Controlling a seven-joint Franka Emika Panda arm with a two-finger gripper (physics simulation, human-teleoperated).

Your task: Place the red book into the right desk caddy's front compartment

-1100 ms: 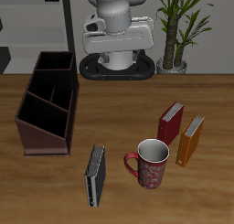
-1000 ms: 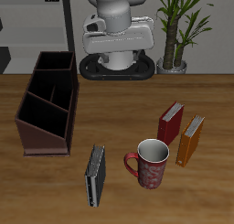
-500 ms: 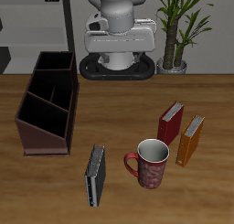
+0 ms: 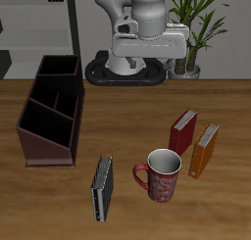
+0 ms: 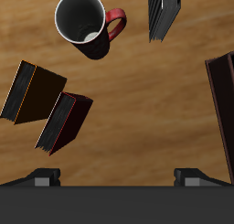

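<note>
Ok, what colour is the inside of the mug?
White inside, red patterned outside: the mug shows its interior best in the wrist view.

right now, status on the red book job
Fingers open, empty, high above the table. Small dark red hardcover book upright beside the orange-brown book, untouched. Red mug stands close by.

We see a wooden table [image 4: 118, 126] carrying the right desk caddy [image 4: 51, 109], with the red book [image 4: 183, 131] standing well apart from it. Just beside that book stands an orange-brown book [image 4: 204, 150]; a mug [image 4: 160, 174] sits near them, and a black-grey book [image 4: 102, 187] stands closer to the front edge.
</note>
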